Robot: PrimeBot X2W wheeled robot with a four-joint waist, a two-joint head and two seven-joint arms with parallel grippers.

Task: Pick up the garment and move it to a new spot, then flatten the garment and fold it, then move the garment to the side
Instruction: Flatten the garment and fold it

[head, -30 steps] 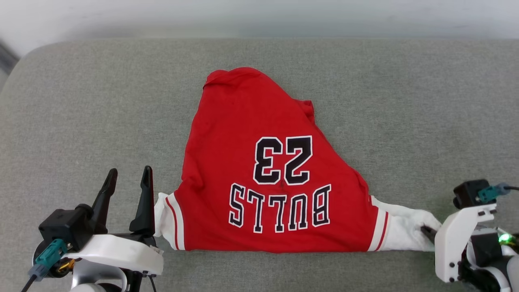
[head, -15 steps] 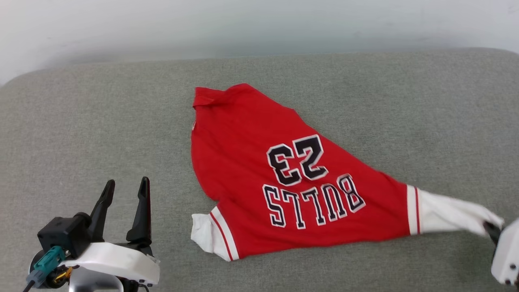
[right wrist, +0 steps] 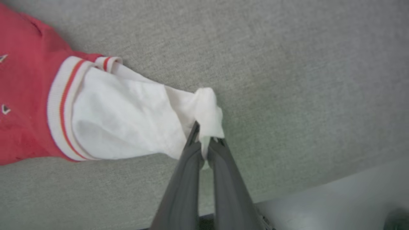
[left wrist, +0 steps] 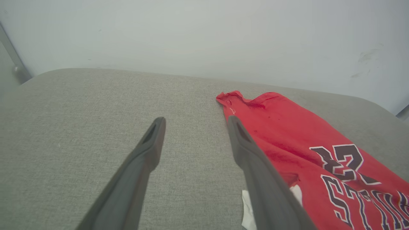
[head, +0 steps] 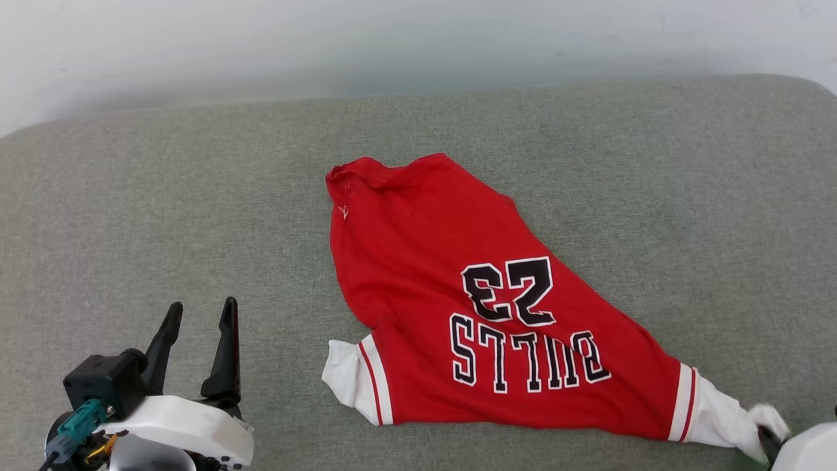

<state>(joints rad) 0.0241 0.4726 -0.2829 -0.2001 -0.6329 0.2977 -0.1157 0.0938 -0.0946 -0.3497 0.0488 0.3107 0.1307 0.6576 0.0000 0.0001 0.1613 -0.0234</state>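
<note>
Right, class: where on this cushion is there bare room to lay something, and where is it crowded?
Bare cushion lies left of the garment, beyond the open left gripper, and at the far right. Crowded: the near right corner, where the right gripper pinches the white sleeve.

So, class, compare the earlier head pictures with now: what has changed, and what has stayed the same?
The right end effector, shut on the white sleeve, has dragged the garment toward the robot's right, away from the left end effector; the head camera also shifted. Unchanged: that grip, the left end effector open and empty, the lettering facing up.
</note>
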